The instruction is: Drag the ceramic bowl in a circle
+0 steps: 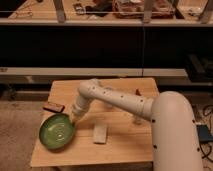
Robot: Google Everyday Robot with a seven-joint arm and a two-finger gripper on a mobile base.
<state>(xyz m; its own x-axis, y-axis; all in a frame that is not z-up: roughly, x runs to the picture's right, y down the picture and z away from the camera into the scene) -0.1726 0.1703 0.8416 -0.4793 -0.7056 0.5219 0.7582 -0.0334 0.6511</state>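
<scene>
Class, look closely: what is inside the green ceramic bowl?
The ceramic bowl shows only a faint pale swirl, no contents. The tool sits at its right rim, hiding that edge; the bowl covers the table beneath.

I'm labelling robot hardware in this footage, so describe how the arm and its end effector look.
The arm is a thick, rounded, glossy white tube built from cylindrical segments, with small dark dots along the upper link and a bulky curved white shoulder at the right. It tapers to a narrower white wrist. The end effector sits at the green ceramic bowl's rim; no cables show.
</scene>
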